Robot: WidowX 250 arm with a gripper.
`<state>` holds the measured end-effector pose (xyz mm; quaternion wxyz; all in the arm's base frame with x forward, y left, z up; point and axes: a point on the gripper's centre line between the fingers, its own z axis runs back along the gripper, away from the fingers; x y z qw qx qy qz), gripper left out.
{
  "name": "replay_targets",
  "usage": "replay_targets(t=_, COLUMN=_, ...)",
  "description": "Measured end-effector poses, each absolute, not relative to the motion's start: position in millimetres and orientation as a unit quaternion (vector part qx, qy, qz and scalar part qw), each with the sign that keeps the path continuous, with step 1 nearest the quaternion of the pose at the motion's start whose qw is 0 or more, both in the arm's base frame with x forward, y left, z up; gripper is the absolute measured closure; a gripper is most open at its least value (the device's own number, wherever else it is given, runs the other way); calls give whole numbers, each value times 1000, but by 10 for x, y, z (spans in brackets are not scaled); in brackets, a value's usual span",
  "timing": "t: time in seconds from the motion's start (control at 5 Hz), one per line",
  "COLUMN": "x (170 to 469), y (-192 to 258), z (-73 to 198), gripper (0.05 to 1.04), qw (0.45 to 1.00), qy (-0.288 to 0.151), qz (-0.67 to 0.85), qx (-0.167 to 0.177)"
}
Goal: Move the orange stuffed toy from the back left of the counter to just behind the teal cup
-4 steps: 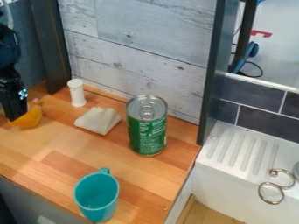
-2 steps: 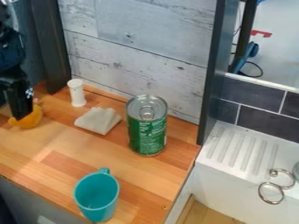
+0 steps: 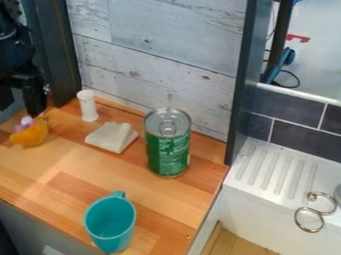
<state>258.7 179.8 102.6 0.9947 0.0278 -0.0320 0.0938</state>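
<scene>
- Toy (image 3: 30, 134): rounded, orange, pale purple on top, on the counter (image 3: 86, 167) at left.
- Gripper (image 3: 21, 112): just above the toy, spread open, holding nothing.
- White bottle (image 3: 87, 105): upright nearby.

We can't read any text, brand, number or sign here. We do spot lines of small white print (image 3: 174, 155) on the side of the green can (image 3: 156, 149), too tiny for us to make out.

A black robot arm (image 3: 15, 47) hangs at upper left, gripper (image 3: 32, 97) pointing down over the bench's (image 3: 33, 172) left end.
</scene>
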Motion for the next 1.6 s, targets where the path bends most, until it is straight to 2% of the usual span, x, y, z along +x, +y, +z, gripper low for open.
replay_targets(t=0.4, x=2919, y=2092, z=844, gripper=83, qw=987, qy=-28, qz=159, qx=26)
replay_targets(t=0.6, x=2975, y=2195, z=750, gripper=83, qw=983, qy=-17, qz=184, qx=19)
replay_targets(t=1.0, x=2984, y=2298, z=476, gripper=83, qw=976, qy=30, qz=212, qx=28)
replay_targets(t=1.6, x=3092, y=2282, z=211, gripper=83, qw=980, qy=21, qz=200, qx=2)
